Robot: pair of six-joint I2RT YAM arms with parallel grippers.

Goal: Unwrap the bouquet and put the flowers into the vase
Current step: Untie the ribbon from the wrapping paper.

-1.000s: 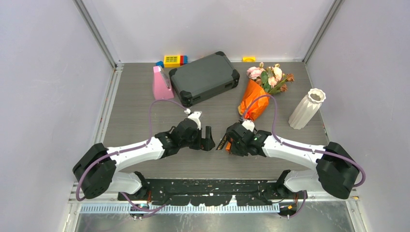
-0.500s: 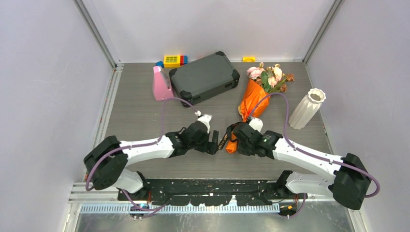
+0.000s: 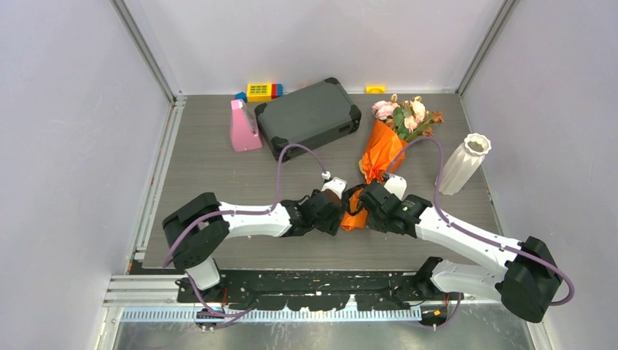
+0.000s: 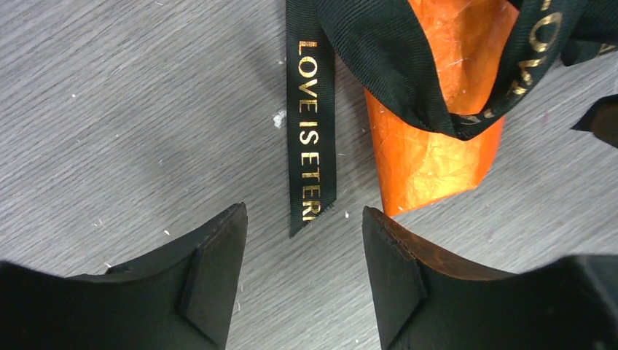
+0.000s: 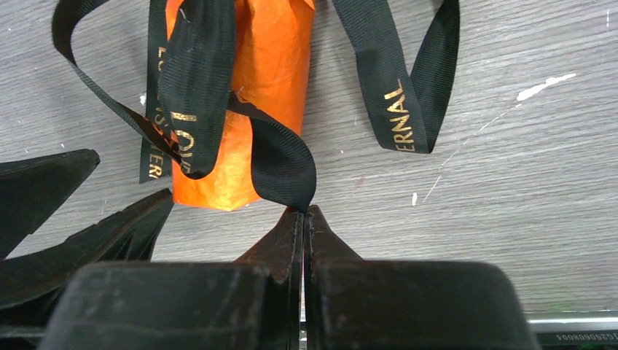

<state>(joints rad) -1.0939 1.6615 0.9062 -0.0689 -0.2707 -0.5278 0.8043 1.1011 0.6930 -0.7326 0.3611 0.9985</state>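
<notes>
The bouquet (image 3: pixel 380 153) lies on the table, an orange paper cone (image 5: pixel 255 87) with its narrow end toward me and the flowers (image 3: pixel 405 117) at the far end. Its black ribbon (image 5: pixel 280 168) hangs in loose loops around the cone's tip. My right gripper (image 5: pixel 302 210) is shut on a fold of that ribbon, right at the cone's tip (image 3: pixel 355 219). My left gripper (image 4: pixel 302 244) is open just left of it. A ribbon tail (image 4: pixel 310 146) with gold lettering ends just ahead of the gap between its fingers, untouched. The white vase (image 3: pixel 463 164) stands upright to the right.
A dark grey case (image 3: pixel 309 117) lies at the back centre, with a pink wedge (image 3: pixel 243 127) to its left. Coloured blocks (image 3: pixel 261 90) and a small yellow piece (image 3: pixel 374 89) sit by the back wall. Side walls close in the table.
My left arm has swung right to the cone's tip, and its jaws have narrowed. My right gripper has closed on the ribbon and moved slightly right and up.
</notes>
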